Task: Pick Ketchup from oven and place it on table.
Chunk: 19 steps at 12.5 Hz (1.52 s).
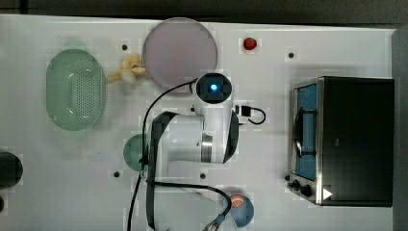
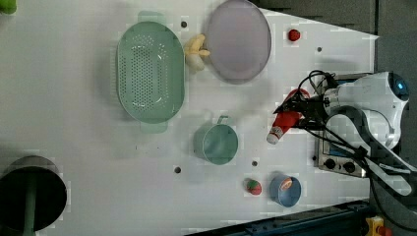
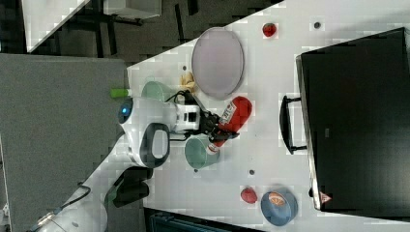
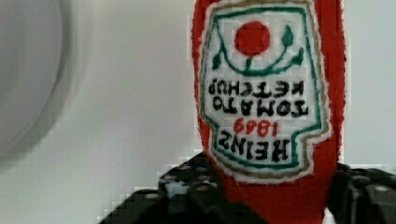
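Note:
My gripper (image 4: 275,203) is shut on the ketchup (image 4: 266,93), a red bottle whose white label reads upside down in the wrist view. In the left view the ketchup (image 2: 286,118) hangs tilted over the white table (image 2: 74,73), outside the oven (image 2: 339,160), with its white cap low and pointing toward the green cup (image 2: 216,142). The gripper (image 2: 296,109) clamps the bottle's red body. In the right view the ketchup (image 3: 235,115) sits between the lilac plate (image 3: 217,62) and the green cup. I cannot tell whether the cap touches the table.
In the top view the oven (image 1: 356,139) stands at the right with its bluish door and handle facing the arm. A green colander (image 1: 75,89), the lilac plate (image 1: 180,52), a strawberry (image 1: 249,44) and a blue bowl (image 1: 240,208) sit around the arm.

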{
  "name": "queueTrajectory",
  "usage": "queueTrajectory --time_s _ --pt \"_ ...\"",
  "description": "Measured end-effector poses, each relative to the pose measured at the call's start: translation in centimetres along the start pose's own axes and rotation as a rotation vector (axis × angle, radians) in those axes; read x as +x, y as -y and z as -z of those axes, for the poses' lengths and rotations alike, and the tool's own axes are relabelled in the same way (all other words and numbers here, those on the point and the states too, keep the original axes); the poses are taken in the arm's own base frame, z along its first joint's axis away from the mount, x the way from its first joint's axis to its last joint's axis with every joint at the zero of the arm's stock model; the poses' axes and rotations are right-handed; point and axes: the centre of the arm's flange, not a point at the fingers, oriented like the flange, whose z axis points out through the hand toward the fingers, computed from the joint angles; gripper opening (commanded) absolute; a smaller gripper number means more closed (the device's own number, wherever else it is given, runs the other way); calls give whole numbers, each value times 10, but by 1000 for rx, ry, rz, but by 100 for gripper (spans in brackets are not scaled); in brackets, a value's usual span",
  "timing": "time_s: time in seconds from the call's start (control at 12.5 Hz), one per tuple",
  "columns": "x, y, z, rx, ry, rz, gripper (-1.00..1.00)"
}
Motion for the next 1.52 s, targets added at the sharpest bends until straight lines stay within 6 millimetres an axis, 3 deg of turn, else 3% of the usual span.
queueTrajectory --time_s 0.24,0.56,0.8,0.88,0.96,1.04,1.2,1.36,1.52 --pt "4 -3 -21 -18 -18 13 98" --pt "10 -4 -23 -2 -29 -4 100" --pt "1 -5 7 -39 40 4 100" --pt "-2 -7 34 -44 60 9 100" --pt "0 -6 74 -13 48 14 100" --pt "3 -2 128 60 21 8 100" --pt "10 -8 259 189 -114 24 100" --pt "-3 -43 380 263 -253 34 100" --pt "-25 -93 463 312 -304 14 100"
